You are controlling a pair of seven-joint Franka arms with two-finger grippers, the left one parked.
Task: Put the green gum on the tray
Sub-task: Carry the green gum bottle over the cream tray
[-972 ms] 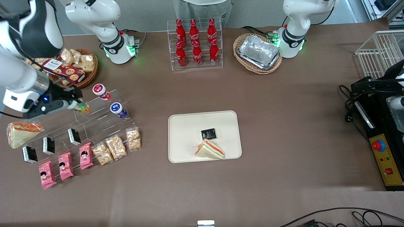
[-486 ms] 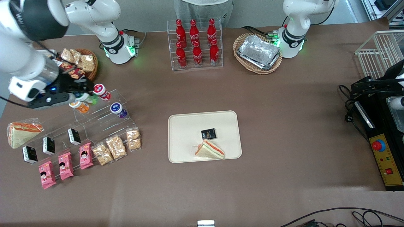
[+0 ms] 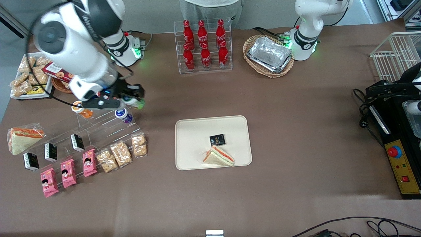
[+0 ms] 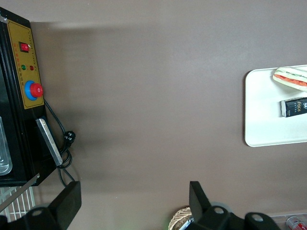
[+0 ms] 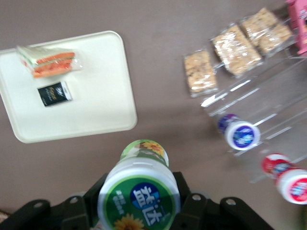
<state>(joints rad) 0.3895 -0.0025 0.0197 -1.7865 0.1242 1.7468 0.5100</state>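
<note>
- green gum (image 5: 139, 194) sits clamped between our gripper's (image 3: 133, 100) fingers, lid facing the wrist camera; in the front view the jar (image 3: 138, 103) hangs in the air above the table, just beside the clear acrylic display stand (image 3: 98, 126) and not yet over the tray (image 3: 194, 144).
- we judge the step in hand to be the carry: the jar is off the stand, and the tray lies toward the middle of the table, well apart from us.
- cream plastic of the tray already bears a wrapped sandwich (image 3: 218, 156) and a small black packet (image 3: 217, 140), both in the half toward the parked arm's end. the bare half toward the working arm's end looks like the safest spot to aim for.
- we should keep the jar high enough to pass the purple jar (image 3: 122, 114), which sits just under our wrist, and the rim of the tray.
- we would lower it straight down with the jar held as it is, and part the fingers only once it rests on the tray, since a round jar let go early may roll.
- the orange jar (image 3: 80, 110) and the red-lidded jar (image 5: 283, 175) stay on the stand; we need not go near them.
</note>
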